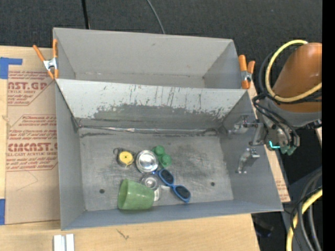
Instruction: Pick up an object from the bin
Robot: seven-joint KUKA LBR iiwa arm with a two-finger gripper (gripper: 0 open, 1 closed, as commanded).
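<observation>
Green cup [135,195] | on its side at bin [157,101] floor's front edge, touching heap of silver can [147,161] and blue sunglasses [174,186] | probably light, stiff, slick: grip rim | gripper [245,163] near right wall, well apart, claw state can't tell

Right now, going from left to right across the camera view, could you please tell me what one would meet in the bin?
Small yellow round piece → shiny silver round thing → blue sunglasses → gripper by the right wall.
</observation>
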